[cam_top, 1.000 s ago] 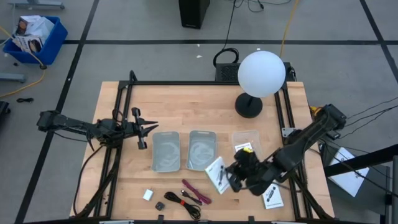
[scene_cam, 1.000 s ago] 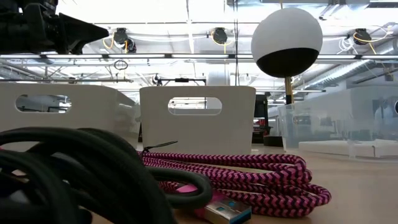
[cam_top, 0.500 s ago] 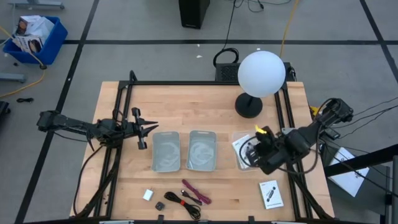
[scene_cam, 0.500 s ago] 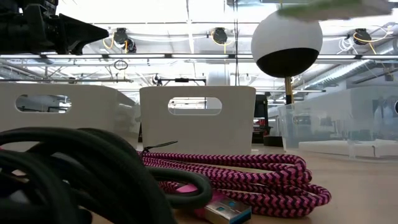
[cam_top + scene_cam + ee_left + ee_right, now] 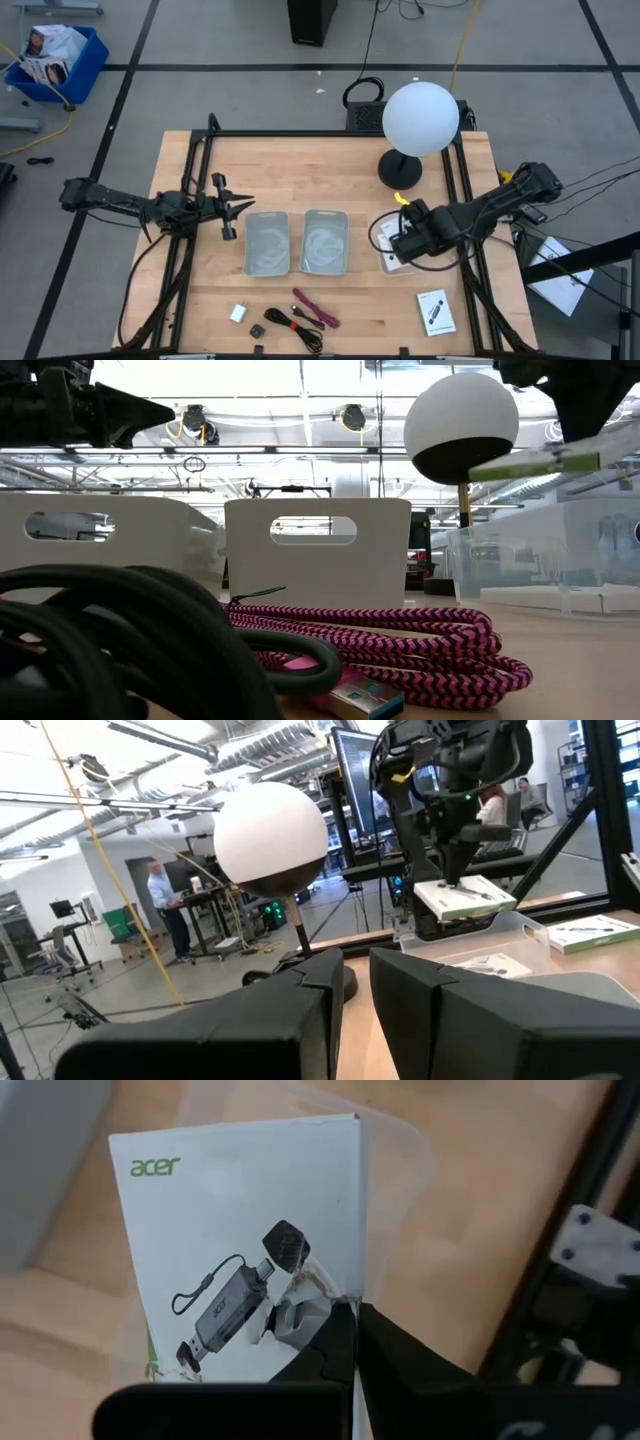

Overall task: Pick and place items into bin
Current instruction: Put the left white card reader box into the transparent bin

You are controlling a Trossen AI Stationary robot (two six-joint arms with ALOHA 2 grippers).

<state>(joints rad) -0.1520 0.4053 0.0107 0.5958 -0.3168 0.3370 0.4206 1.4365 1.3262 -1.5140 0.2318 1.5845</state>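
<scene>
Clamped in my right gripper [image 5: 352, 1315] is a white card [image 5: 240, 1250], pinched by its edge; I hold it tilted over the clear bin [image 5: 395, 225] at the right of the table [image 5: 300, 165], just past the two grey trays [image 5: 298, 242]. Its green "acer" logo reads plainly in my wrist view, beside a picture of a small grey adapter on a short cable; any smaller print is beyond me. From above, my own wrist hides most of the card, and in the low view it shows only as a thin green-edged sliver. Another white card [image 5: 434, 311] lies flat on the wood near the front right corner, its black print too small to read. A further card seems to lie inside the clear bin, but I cannot be sure through the plastic. Along the front edge sit the pink-and-black braided cable, the black cable [image 5: 293, 321], the white block [image 5: 238, 313] and a tiny black piece [image 5: 257, 329]. My left gripper [image 5: 245, 204] waits above the table's left side, fingers nearly together with a slim gap and nothing between them. Behind stands the white globe lamp [image 5: 420, 118].
</scene>
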